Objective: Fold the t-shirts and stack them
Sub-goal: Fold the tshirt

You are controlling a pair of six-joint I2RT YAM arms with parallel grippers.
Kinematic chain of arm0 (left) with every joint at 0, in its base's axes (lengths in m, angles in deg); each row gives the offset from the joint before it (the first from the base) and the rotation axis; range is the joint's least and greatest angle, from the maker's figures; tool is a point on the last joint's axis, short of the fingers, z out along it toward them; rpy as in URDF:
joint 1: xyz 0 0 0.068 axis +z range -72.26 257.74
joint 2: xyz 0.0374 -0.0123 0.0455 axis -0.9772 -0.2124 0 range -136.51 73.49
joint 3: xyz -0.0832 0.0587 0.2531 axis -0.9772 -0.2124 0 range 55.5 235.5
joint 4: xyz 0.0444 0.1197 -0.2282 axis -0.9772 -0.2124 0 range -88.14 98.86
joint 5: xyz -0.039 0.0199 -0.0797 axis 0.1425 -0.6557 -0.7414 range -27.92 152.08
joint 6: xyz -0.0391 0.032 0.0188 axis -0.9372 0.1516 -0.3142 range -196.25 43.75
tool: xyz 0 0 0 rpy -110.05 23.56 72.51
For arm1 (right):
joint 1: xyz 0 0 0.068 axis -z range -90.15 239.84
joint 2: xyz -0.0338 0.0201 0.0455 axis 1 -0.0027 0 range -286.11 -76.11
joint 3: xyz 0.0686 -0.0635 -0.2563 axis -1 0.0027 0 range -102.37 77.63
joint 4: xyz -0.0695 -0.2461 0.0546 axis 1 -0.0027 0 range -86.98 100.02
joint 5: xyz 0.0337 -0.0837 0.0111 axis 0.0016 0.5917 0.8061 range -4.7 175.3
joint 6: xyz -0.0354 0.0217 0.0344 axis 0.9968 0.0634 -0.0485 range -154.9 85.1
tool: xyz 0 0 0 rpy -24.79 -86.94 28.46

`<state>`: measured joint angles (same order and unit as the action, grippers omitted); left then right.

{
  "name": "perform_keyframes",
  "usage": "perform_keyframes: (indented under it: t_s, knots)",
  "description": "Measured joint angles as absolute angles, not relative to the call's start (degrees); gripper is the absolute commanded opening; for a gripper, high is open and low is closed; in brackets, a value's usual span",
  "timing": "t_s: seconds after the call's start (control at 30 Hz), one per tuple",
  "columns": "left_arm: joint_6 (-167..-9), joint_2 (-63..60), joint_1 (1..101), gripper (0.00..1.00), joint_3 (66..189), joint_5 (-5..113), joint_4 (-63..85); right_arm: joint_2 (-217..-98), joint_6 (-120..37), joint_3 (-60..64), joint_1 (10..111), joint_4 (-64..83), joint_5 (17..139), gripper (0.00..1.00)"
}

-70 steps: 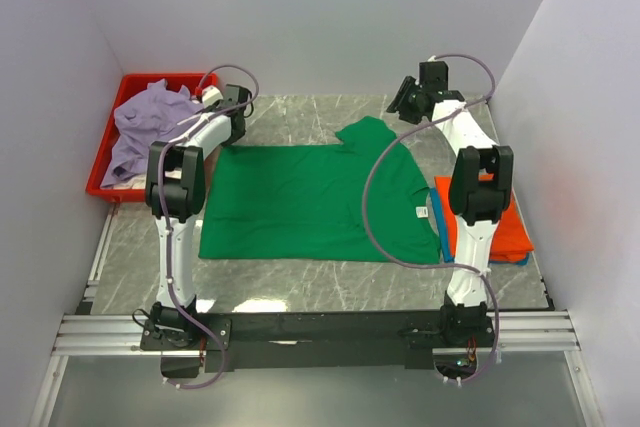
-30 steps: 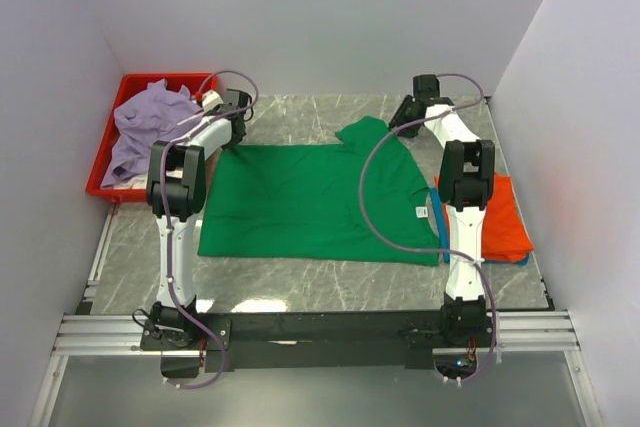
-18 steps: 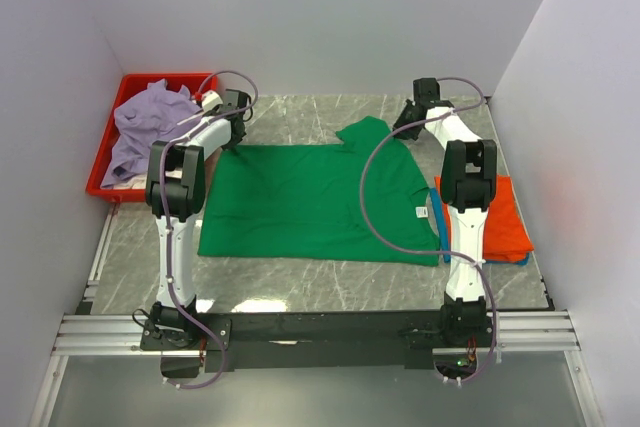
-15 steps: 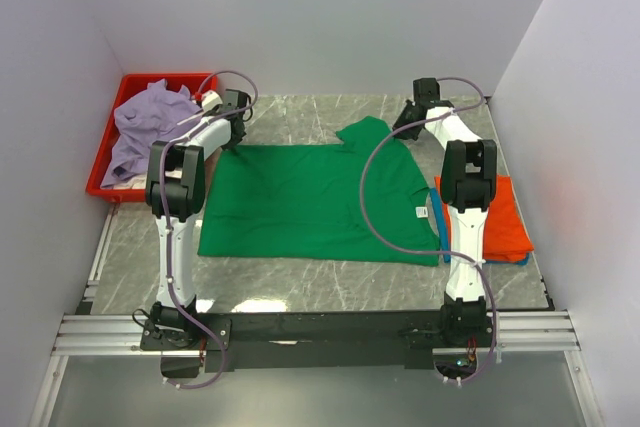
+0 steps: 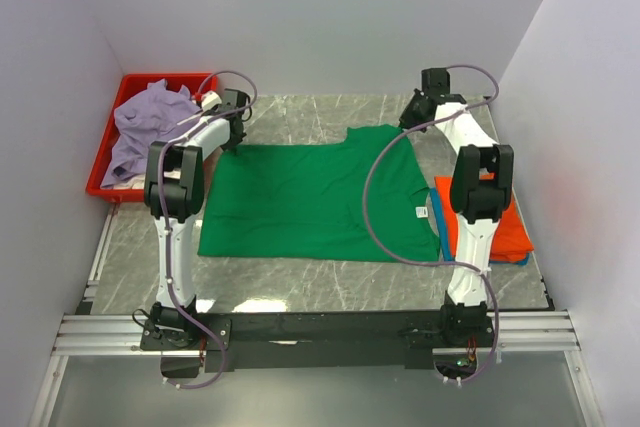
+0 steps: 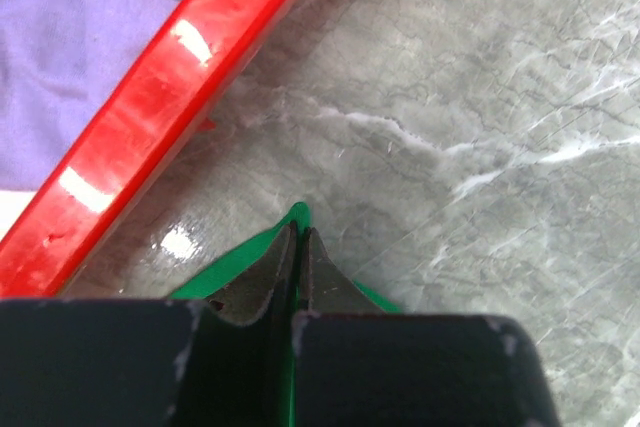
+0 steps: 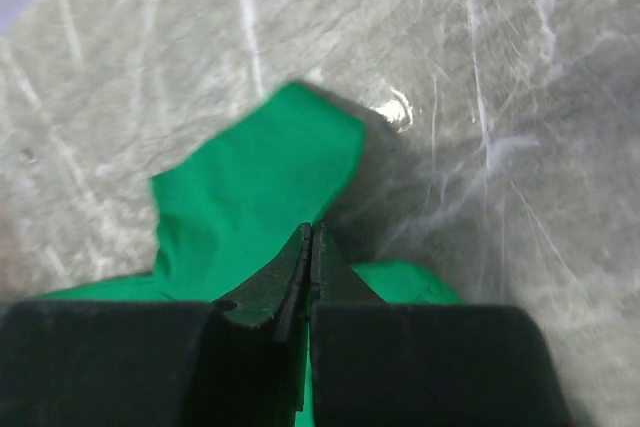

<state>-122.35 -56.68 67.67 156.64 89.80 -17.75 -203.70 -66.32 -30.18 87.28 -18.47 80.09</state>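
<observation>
While the red tray (image 5: 160, 78) at the far left holds a crumpled lavender t-shirt (image 5: 145, 125) over some white cloth (image 6: 10, 212), the green t-shirt (image 5: 310, 202) lies spread on the marble table (image 5: 300, 112). The left gripper (image 6: 298, 237) is clamped on its far left corner beside the tray wall, and the right gripper (image 7: 310, 237) pinches its far right sleeve. An orange t-shirt (image 5: 500, 222) lies folded over a blue one (image 5: 437, 217) at the right.

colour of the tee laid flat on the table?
The t-shirt is plain bright green; it shows best in the top external view.
</observation>
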Motion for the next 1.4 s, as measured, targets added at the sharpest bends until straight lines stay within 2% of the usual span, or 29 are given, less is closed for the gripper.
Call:
perform_keyframes:
  t_s: [0.3, 0.6, 1.2, 1.4]
  knots:
    - [-122.4, -53.1, 67.7, 0.01, 153.2, 89.0, -18.5, -196.1, -66.4, -20.8, 87.4, -16.2, 80.7, 0.00]
    - [-122.4, -44.4, 67.7, 0.01, 146.5, 88.8, -18.1, -188.8, -67.0, -8.5, 87.5, -14.9, 81.0, 0.00]
    - [-123.4, -25.1, 67.7, 0.01, 123.7, 86.5, -14.2, -162.7, -69.6, 22.1, 87.5, -9.0, 79.2, 0.00]
    - [-125.3, -21.5, 67.7, 0.01, 118.2, 85.7, -12.2, -158.1, -69.8, 27.3, 87.5, -7.3, 78.1, 0.00]
